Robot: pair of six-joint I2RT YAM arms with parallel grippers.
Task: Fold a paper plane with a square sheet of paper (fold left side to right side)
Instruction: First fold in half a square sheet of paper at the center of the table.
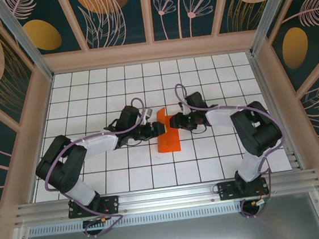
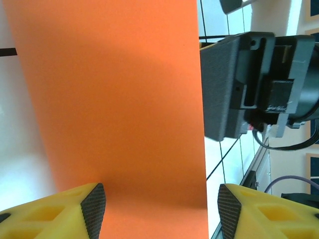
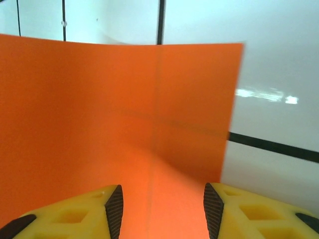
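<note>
As the orange paper (image 1: pixel 168 140) sits on the table (image 1: pixel 125 177), far end curled up, left claw (image 2: pixel 160 209) and right claw (image 3: pixel 163 209) flank it, fingers parted, gripping nothing.

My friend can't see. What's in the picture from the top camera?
A bright orange sheet of paper, partly folded with one side lifted, lies in the middle of a white gridded table. The left gripper and right gripper meet at it from opposite sides. Dark walls with flower drawings surround the table.
</note>
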